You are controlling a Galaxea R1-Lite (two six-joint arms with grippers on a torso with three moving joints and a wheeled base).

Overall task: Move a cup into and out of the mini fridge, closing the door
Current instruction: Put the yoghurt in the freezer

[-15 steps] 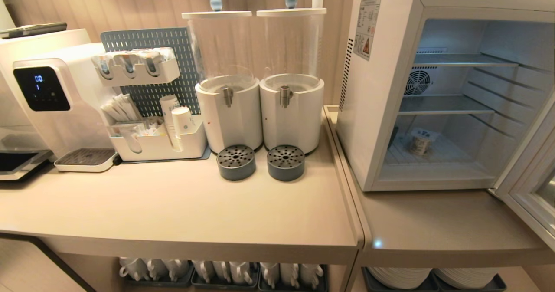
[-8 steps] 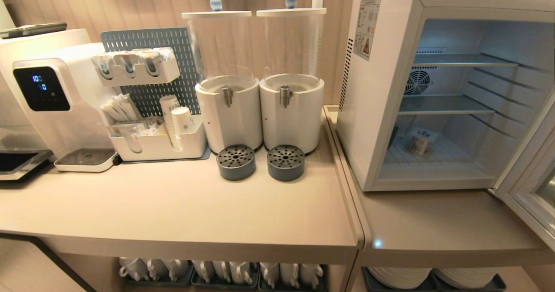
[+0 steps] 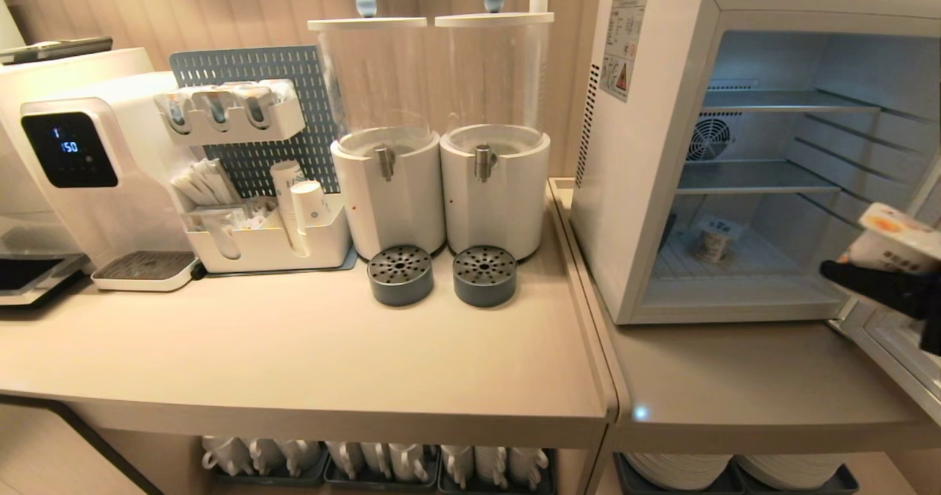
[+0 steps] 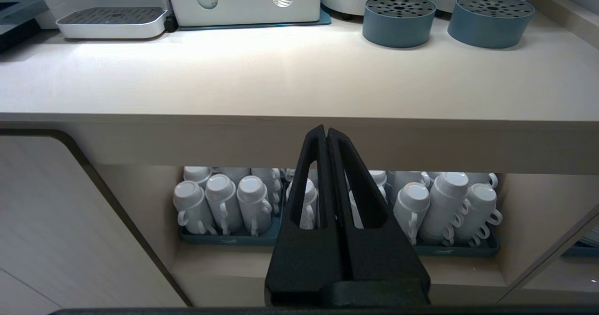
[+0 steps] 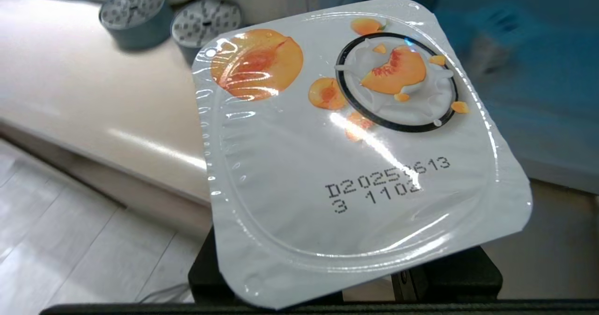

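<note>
Head view: one mini fridge [image 3: 662, 149], white, boxy, on the lower right counter [image 3: 735, 377], warning sticker on its side. Its door [image 3: 893, 348] is swung wide open at the right edge, pale frame only partly in view. Inside: two wire shelves, one round fan [image 3: 708, 140], and one small cup [image 3: 713, 241] on the fridge floor towards the back. A second cup, a yogurt cup [image 3: 893, 241] with peach print on its foil lid, sits tilted in the right gripper [image 3: 875, 278] at the right edge, in front of the fridge opening near the bottom corner. The black fingers clamp the cup; the arm enters from the right, mostly out of view. On the left counter [image 3: 294, 355]: two clear drink dispensers [image 3: 437, 127], two round grey-blue drip trays [image 3: 441, 276], one water machine [image 3: 81, 164] with a lit display, one pegboard organizer [image 3: 257, 179] with paper cups and sachets. Below: rows of white mugs [image 3: 375, 462] and stacked plates [image 3: 735, 469].

Left wrist view: left gripper [image 4: 326, 135], fingers pressed together, holding nothing, parked low in front of the counter edge, pointing at the mug shelf. Two drip trays visible on top.

Right wrist view: the yogurt cup's square foil lid [image 5: 355, 142] fills the frame, peach pictures, printed date code. Gripper body shows beneath it, gripping the cup. Two drip trays behind, blurred.
</note>
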